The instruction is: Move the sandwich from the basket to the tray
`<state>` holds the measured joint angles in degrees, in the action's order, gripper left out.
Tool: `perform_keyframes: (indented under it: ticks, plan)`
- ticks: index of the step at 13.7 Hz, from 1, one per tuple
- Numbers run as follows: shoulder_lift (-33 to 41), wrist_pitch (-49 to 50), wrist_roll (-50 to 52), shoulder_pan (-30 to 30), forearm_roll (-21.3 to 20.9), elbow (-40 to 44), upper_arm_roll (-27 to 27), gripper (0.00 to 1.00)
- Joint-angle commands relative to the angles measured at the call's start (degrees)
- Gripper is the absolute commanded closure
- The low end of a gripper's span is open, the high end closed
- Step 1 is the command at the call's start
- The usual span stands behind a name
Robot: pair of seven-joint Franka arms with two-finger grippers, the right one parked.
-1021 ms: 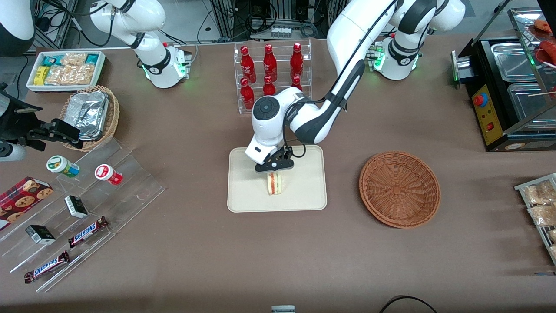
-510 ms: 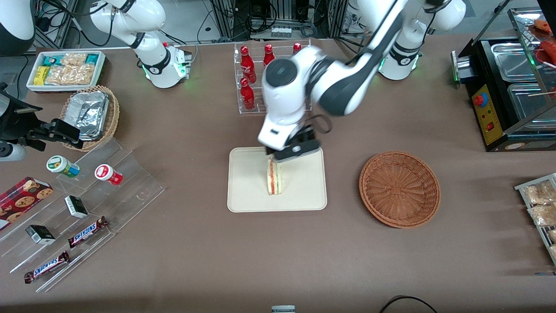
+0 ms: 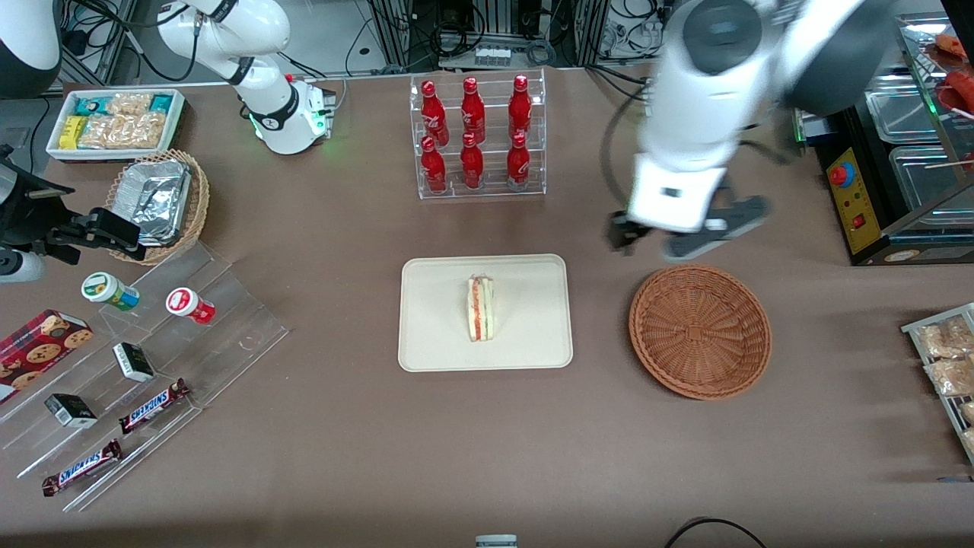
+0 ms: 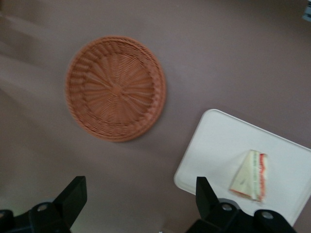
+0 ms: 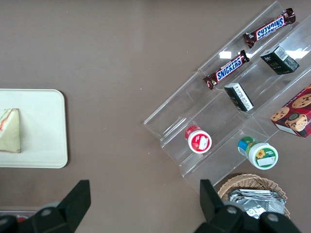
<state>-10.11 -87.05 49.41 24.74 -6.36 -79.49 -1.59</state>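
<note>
The sandwich (image 3: 480, 308) stands on its edge near the middle of the cream tray (image 3: 441, 339), with its red, orange and green filling stripes facing up. The reddish-brown wicker basket (image 3: 700, 331) lies beside the tray, toward the working arm's end of the table, with nothing in it. My left gripper (image 3: 673, 237) hangs high above the table, farther from the front camera than the basket's rim, open and holding nothing. The left wrist view looks down past its spread fingers (image 4: 73, 195) at the basket (image 4: 115, 88), the tray (image 4: 214, 141) and the sandwich (image 4: 251, 175).
A clear rack of red bottles (image 3: 478, 137) stands farther back than the tray. A black appliance (image 3: 890, 167) and a rack of snack packets (image 3: 947, 358) sit at the working arm's end. A stepped acrylic display (image 3: 152, 358), a small foil-filled basket (image 3: 156, 202) and a white bin (image 3: 114, 122) are at the parked arm's end.
My gripper has let go of the sandwich, risen and swung away from the tray to above the basket's rim. The sandwich stays standing on the tray.
</note>
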Motion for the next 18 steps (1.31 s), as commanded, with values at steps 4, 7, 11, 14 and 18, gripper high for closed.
perform_keyframes:
  ticks: [4, 7, 11, 14, 18]
  plan:
    - [5.8, 5.5, -23.7, -16.0, 4.0, -2.4, -0.8, 0.01]
    - [7.5, 7.3, -37.2, -22.5, 4.7, -3.7, -0.8, 0.01]
    - [13.0, 4.3, -42.9, -25.4, 5.0, -12.0, -0.8, 0.01]
    - [20.9, -2.1, -45.5, -26.8, 5.1, -23.7, -0.7, 0.01]
    - [18.4, -1.6, -45.5, -26.8, 5.5, -19.8, -0.8, 0.01]
